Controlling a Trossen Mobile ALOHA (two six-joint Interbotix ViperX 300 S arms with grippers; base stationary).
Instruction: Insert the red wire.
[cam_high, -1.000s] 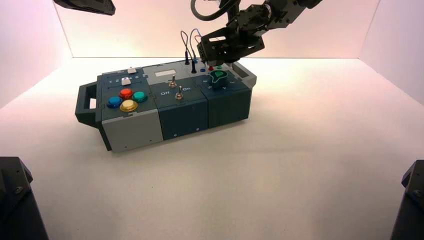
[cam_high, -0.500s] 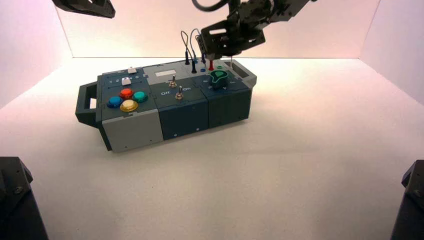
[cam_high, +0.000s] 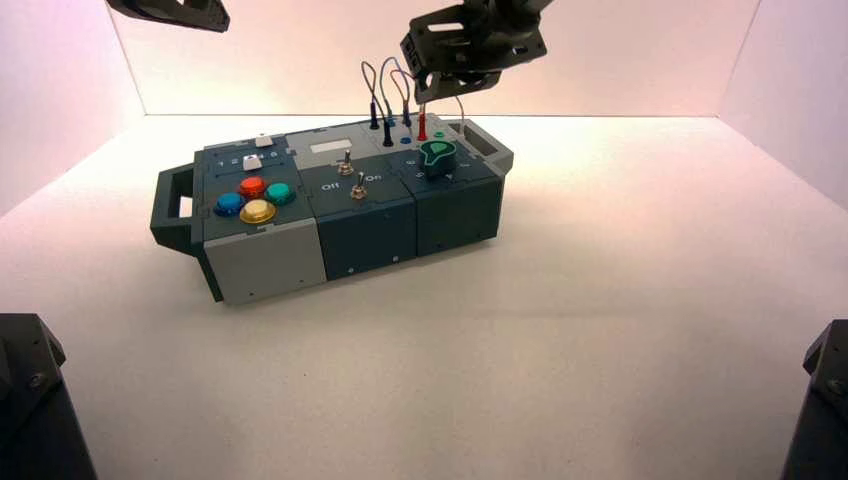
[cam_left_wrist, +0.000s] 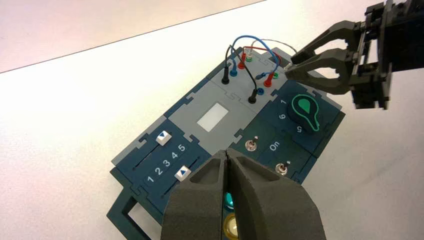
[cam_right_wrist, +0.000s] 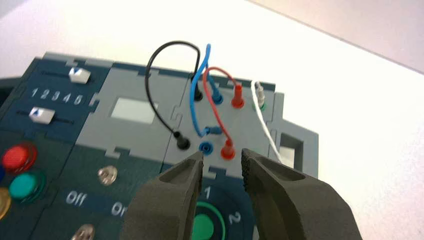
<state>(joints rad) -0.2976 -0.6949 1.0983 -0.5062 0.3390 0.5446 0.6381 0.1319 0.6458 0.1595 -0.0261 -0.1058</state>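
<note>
The red wire (cam_right_wrist: 215, 75) loops over the box (cam_high: 350, 190), both red plugs seated in red sockets, one beside the vacant blue socket (cam_right_wrist: 205, 147). The right hand (cam_right_wrist: 222, 162) stands wide open near the box's socket panel (cam_right_wrist: 165, 107), gripping nothing. The left hand (cam_left_wrist: 226, 152) is fully closed, empty, above the box's slider-and-button end. The box rests on the worktop (cam_high: 600, 330).

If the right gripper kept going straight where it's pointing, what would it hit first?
Probably the red wire's near plug, seated in its socket just ahead between the right gripper's open fingers, though depth is hard to judge from this view.
</note>
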